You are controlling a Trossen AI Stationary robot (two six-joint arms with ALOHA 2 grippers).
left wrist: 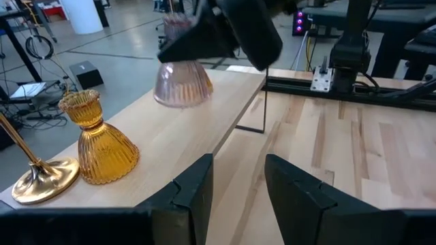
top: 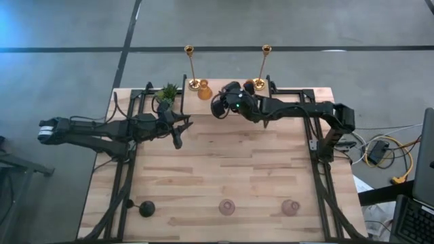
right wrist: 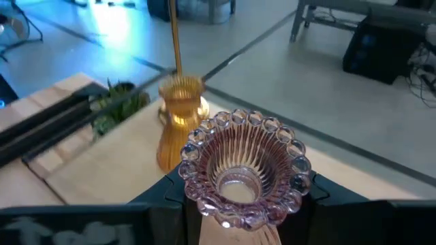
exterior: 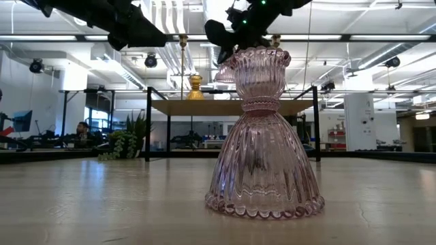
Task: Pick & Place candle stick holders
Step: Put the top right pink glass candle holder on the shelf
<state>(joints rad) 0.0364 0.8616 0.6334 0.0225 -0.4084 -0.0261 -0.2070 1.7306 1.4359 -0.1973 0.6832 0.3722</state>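
My right gripper (top: 218, 106) is shut on a pink glass holder (right wrist: 242, 170) at the raised wooden shelf (left wrist: 197, 136) along the table's far edge. An amber glass holder (left wrist: 95, 143) stands on its flared base on the shelf, beside a tall brass stick's round base (left wrist: 41, 178). A second brass stick (top: 261, 68) stands farther right. My left gripper (left wrist: 235, 194) is open and empty, just near of the shelf. A black stemmed holder (top: 146, 208) and two pink holders (top: 226, 207) (top: 291, 207) stand along the near edge. My right gripper pinches the pink holder between its two fingers (right wrist: 170, 194), just under the beaded cup rim (right wrist: 204, 204). The fingers come level from the table's right side. The holder is upright, cup up; whether its flared base (left wrist: 178, 92) touches the shelf I cannot tell.
A small green potted plant (top: 167, 93) stands at the shelf's left end. Black frame rails (top: 319, 135) run along the table's left and right sides. Cables and a monitor lie off the right edge. Bare wood lies in the table's middle.
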